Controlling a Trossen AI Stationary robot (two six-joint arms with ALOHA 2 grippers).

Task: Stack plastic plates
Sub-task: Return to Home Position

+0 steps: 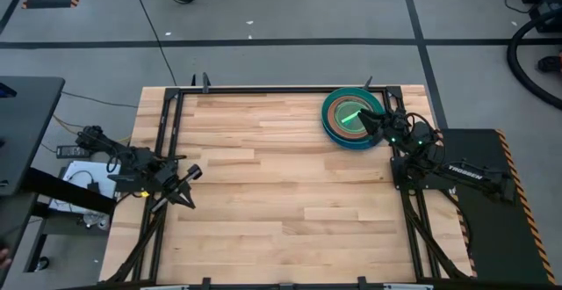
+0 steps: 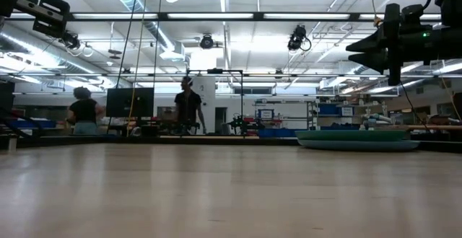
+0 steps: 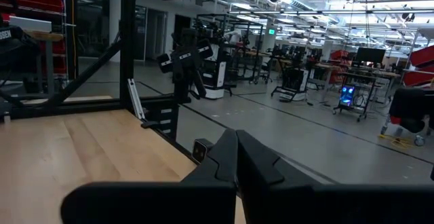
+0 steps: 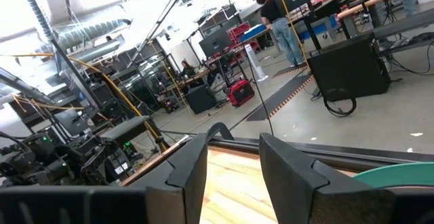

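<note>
Wooden table [image 1: 281, 193] bears one stack of round plastic plates [image 1: 344, 119] at its far right corner, teal largest below, green smallest on top. Right gripper [image 1: 379, 125] hangs above the stack's near right rim, fingers narrowly parted, empty. Left gripper [image 1: 189, 174] sits near the table's left edge, fingers pressed together.
</note>
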